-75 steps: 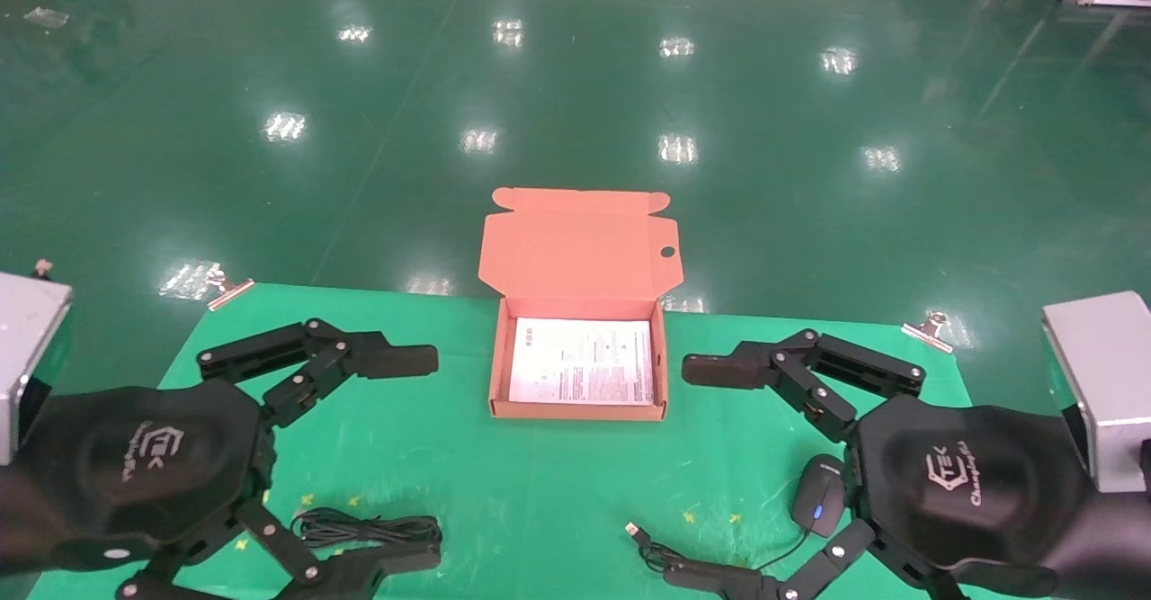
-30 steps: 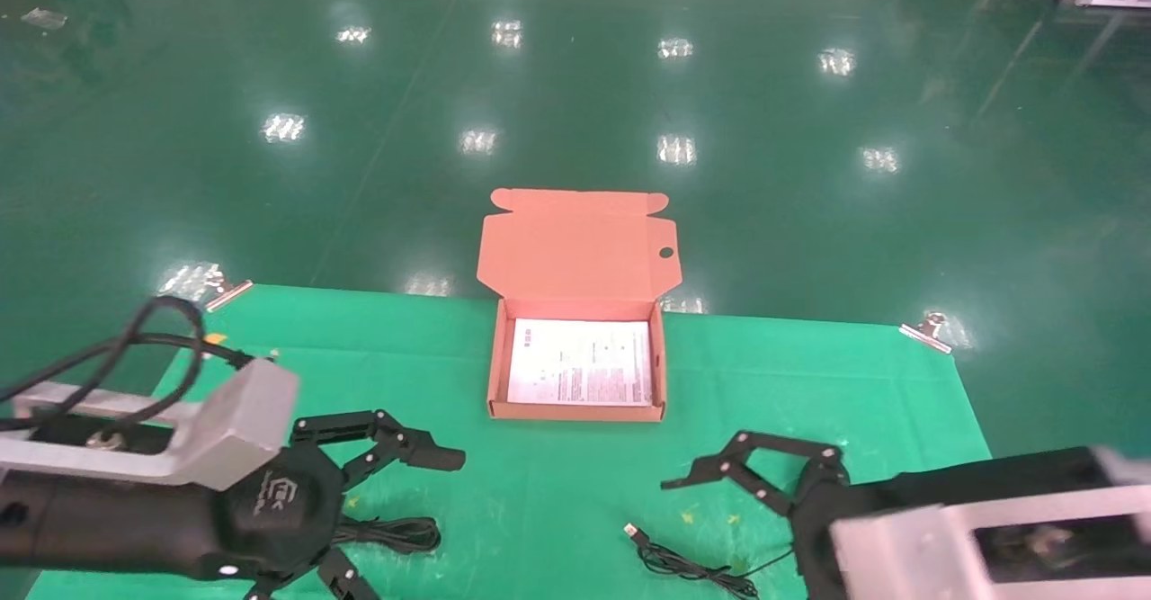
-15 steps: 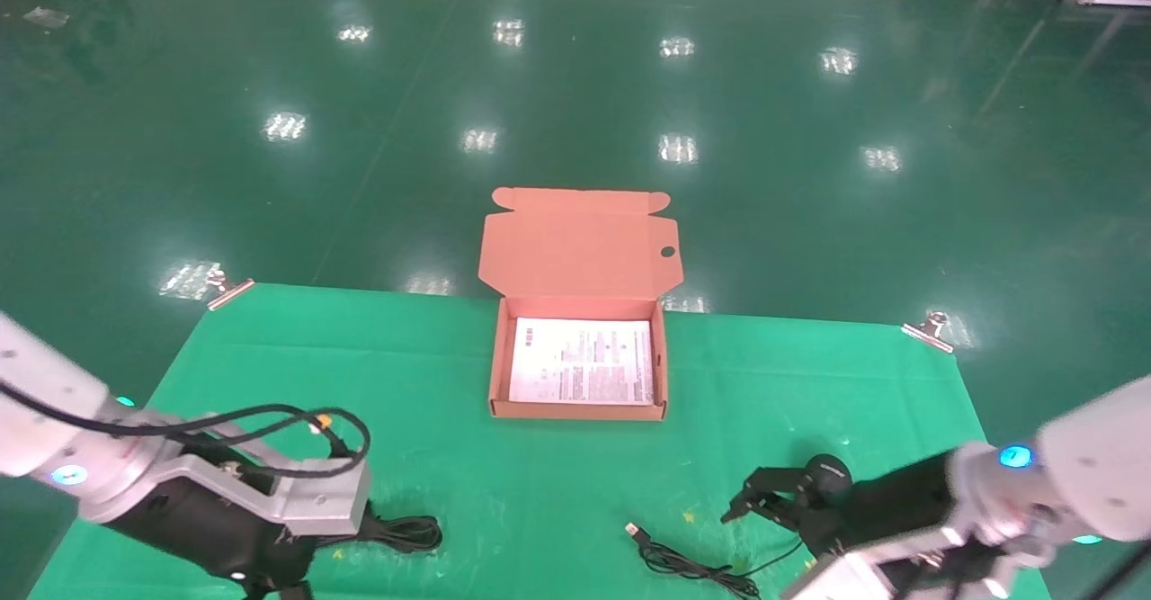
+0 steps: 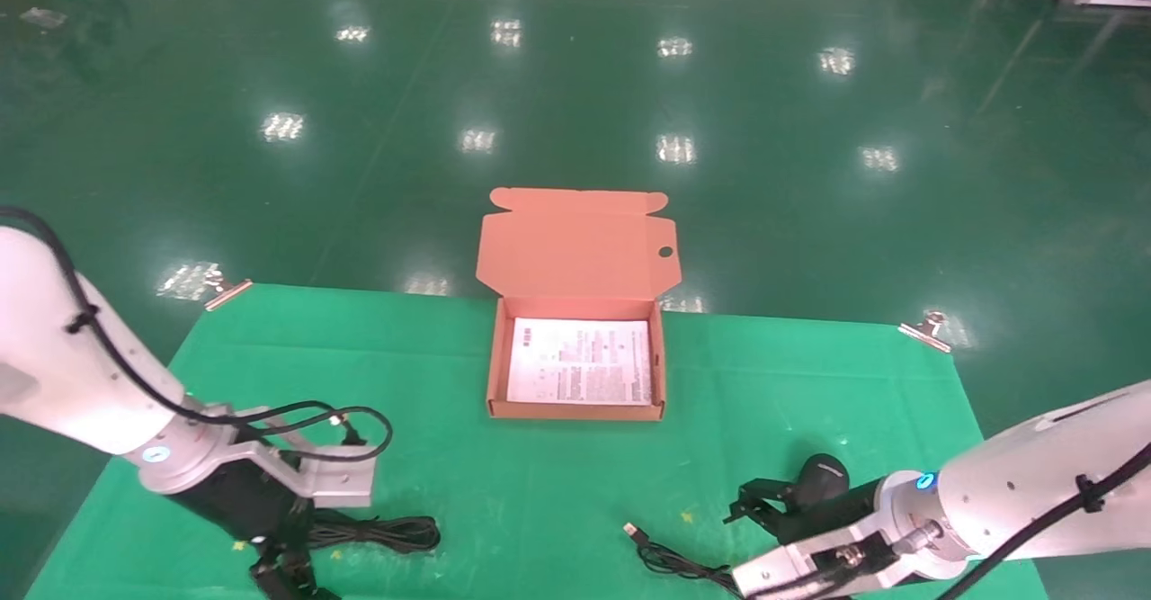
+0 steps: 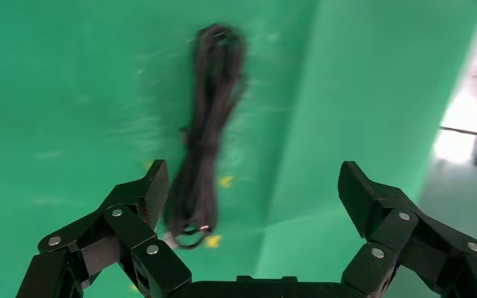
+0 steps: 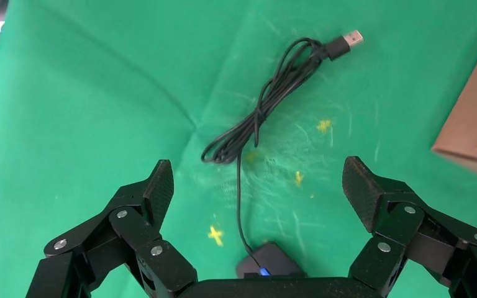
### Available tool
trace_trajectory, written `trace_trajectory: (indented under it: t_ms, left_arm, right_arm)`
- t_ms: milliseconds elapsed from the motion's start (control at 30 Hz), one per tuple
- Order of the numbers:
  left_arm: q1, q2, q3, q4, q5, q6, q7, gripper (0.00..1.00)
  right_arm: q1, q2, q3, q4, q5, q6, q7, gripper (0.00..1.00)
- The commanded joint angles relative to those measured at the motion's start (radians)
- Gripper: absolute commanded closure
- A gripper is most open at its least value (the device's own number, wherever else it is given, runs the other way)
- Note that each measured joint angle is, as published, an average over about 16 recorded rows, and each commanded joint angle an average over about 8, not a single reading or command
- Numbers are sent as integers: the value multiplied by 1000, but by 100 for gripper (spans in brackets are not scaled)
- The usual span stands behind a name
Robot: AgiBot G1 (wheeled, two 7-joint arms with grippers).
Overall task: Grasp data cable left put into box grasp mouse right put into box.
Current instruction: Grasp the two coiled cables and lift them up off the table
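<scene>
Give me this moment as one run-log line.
left gripper: open over data cable | right gripper: open over mouse's cord | box: open, holds only printed sheet | nothing grasped yet

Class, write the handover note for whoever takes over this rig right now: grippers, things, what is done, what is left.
Left gripper: open, empty, over the near end of the data cable, at the mat's near left.
Right gripper: open, empty, above the mouse's cord, at the mat's near right; the cord trails toward the USB plug.
Box: open at the mat's far middle, holding only a printed sheet.
Done: nothing grasped or boxed.
Left: grasp cable and mouse, put both into the box.
</scene>
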Motion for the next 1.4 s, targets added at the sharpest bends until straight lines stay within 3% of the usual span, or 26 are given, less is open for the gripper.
trace_trajectory:
  t_ms: [33, 333, 633, 933, 967, 1000, 1033, 1233, 1267, 1300, 1400]
  left_arm:
    - [4, 18, 2, 49, 11, -35, 11, 0]
    - [24, 95, 13, 185, 47, -156, 70, 0]
    - [43, 142, 10, 309, 46, -229, 127, 0]
    - [51, 161, -2, 393, 30, -277, 176, 0]
    - [52, 161, -4, 400, 29, -281, 180, 3]
    - [52, 162, -5, 407, 27, -284, 183, 15]
    - [52, 163, -7, 414, 25, -287, 186, 28]
    - [53, 167, -12, 442, 17, -299, 197, 100]
    - [53, 168, -12, 445, 17, -300, 199, 100]
    - [53, 169, -13, 447, 17, -301, 199, 100]
    - [53, 170, -13, 451, 16, -303, 201, 100]
  right_arm:
    - [-11, -16, 0, -30, -8, 14, 40, 0]
    - [-9, -100, 4, -212, 9, 40, 87, 0]
    - [0, -156, -4, -349, 1, 73, 39, 0]
    - [-15, -190, -10, -419, -28, 158, -14, 0]
    - [-18, -193, -12, -422, -34, 168, -20, 0]
    - [-21, -196, -13, -423, -38, 177, -26, 0]
    - [-23, -198, -15, -423, -44, 186, -32, 6]
    - [-34, -205, -21, -421, -53, 223, -54, 81]
    - [-35, -206, -23, -420, -54, 227, -56, 94]
    - [-35, -206, -23, -420, -53, 229, -58, 100]
    - [-37, -206, -26, -418, -55, 236, -61, 100]
